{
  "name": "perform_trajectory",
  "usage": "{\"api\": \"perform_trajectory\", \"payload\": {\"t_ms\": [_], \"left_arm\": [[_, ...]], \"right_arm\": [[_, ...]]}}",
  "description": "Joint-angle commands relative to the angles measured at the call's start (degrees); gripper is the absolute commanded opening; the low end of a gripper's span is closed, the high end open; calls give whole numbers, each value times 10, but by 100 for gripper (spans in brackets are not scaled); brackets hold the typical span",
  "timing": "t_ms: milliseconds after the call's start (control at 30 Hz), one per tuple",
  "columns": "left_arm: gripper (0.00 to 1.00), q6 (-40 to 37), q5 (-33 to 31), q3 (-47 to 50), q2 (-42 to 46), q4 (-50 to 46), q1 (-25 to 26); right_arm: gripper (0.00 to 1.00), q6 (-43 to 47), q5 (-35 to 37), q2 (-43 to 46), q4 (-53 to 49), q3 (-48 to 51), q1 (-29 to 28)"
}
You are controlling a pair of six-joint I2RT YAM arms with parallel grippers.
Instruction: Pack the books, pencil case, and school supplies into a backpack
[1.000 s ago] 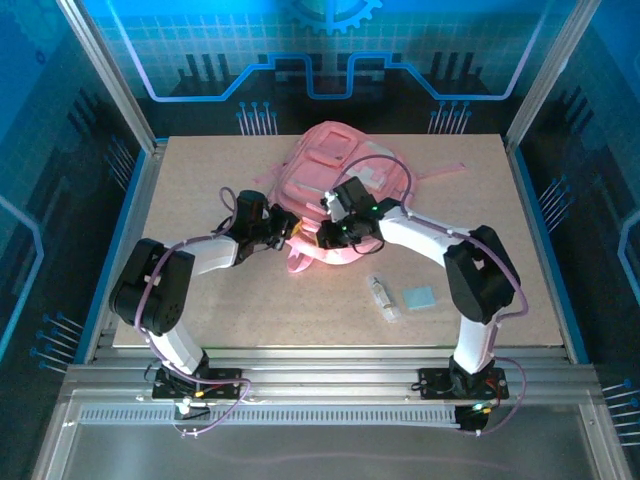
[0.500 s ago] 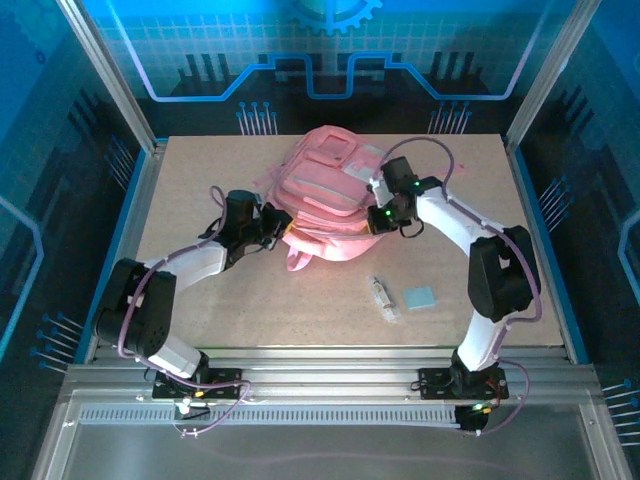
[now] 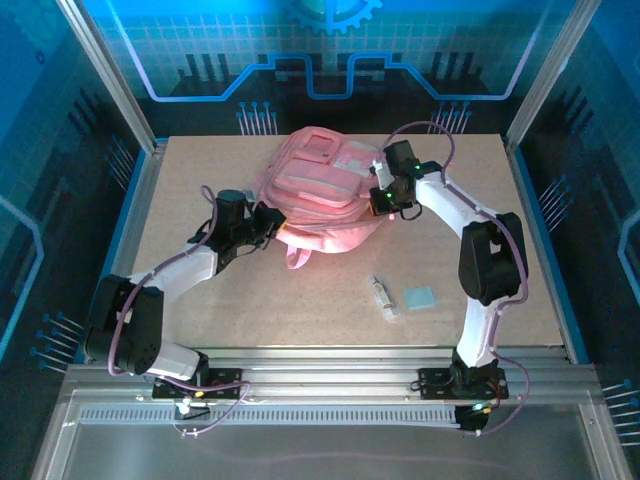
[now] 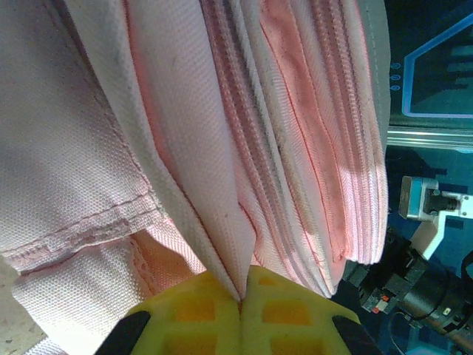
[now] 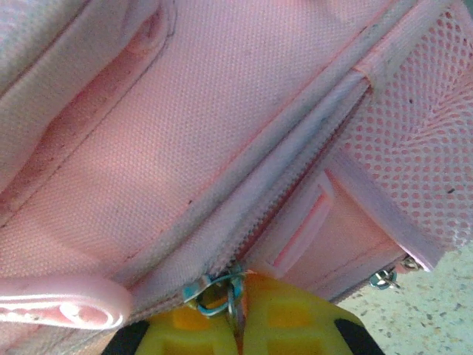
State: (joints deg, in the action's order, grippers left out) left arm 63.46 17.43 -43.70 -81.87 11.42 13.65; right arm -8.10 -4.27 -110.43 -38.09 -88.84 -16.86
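The large pink backpack [image 3: 320,190] lies on the table's far middle, front pockets up. My left gripper [image 3: 272,222] is at its left lower edge, shut on a fold of the backpack's fabric [image 4: 222,244]; its yellow fingers [image 4: 185,310] meet on the cloth. My right gripper [image 3: 378,200] is at the bag's right side, shut on the metal zipper pull [image 5: 222,290] of the backpack [image 5: 185,148]. A whitish tube [image 3: 381,296] and a light-blue pad [image 3: 420,298] lie on the table in front of the bag. Books and pencil case are out of sight.
A pink strap loop [image 3: 298,260] trails from the bag toward the front. The beige table [image 3: 250,310] is ringed by an aluminium frame [image 3: 320,360] and blue walls.
The right gripper has dragged the zipper from the bag's front middle round to its right side. The left arm pulled back leftward. The backpack now lies flatter and mostly closed.
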Motion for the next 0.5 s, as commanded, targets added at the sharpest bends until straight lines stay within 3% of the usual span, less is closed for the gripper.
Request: {"api": "perform_trajectory", "payload": {"t_ms": [0,33,100,233,467], "left_arm": [[0,-44,-49,-4,36,-62,-42],[0,-45,-45,-6,34,-62,-42],[0,-44,-38,-7,31,-57,-41],[0,-44,-36,-3,24,-53,-37],[0,-41,-38,11,12,-40,-21]], "right_arm": [[26,-18,17,35,23,10,47],[38,-20,-19,53,31,30,45],[52,-29,-72,91,53,70,42],[70,-60,-142,146,94,123,39],[80,-109,-163,133,163,118,-13]]}}
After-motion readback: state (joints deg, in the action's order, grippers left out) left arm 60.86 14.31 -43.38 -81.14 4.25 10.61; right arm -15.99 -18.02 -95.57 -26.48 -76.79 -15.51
